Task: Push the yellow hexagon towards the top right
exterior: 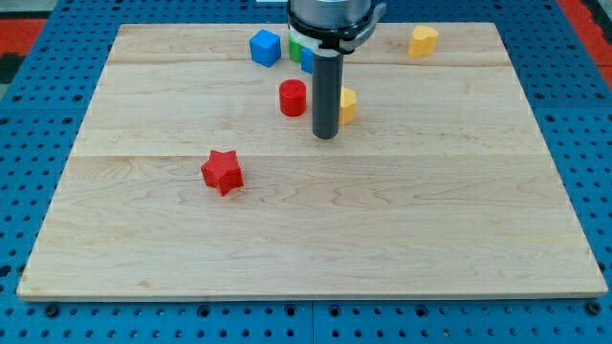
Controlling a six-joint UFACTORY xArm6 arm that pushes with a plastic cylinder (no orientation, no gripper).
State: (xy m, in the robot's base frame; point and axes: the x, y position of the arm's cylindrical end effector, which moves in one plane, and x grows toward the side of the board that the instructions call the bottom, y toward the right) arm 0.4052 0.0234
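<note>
no readable text, no labels, no numbers, no signs anywhere

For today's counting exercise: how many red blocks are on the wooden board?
2. A red cylinder sits near the top centre, just left of the rod; a red star lies lower left. The rod could hide others.

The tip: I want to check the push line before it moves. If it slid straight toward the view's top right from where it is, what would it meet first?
My tip would most likely meet the yellow block first, just to its upper right and partly hidden by the rod. Whether they already touch is unclear. Farther along sits another yellow block.
</note>
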